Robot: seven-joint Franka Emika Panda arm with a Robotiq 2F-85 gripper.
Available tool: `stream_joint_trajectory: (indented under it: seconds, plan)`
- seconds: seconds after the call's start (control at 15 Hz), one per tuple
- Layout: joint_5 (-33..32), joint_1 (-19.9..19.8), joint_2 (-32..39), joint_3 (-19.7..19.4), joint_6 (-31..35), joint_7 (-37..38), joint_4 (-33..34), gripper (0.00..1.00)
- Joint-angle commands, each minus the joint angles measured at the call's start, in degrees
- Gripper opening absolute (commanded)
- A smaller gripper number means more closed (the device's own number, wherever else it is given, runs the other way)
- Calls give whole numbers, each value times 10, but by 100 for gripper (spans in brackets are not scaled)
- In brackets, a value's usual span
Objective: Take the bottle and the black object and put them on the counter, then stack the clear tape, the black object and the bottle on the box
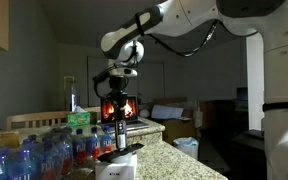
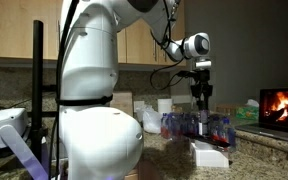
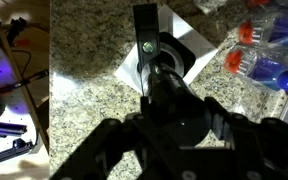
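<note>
Beside the held bottle stand clear water bottles.

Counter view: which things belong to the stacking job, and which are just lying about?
Job: white box, black object, slim dark bottle.
Lying about: plastic water bottles, green tissue box.

Your box on the counter, the bottle upright above the box, directly under your gripper, water bottles clustered just beside the box, on the same counter.
</note>
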Motion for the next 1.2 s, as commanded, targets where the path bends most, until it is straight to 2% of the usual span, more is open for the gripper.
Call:
stream_joint_trajectory:
  seconds: [0.0, 1.13]
  plan:
    - [18, 3, -17, -4, -21, 1, 1, 31]
    - [26, 0, -11, -10, -28, -1, -2, 31]
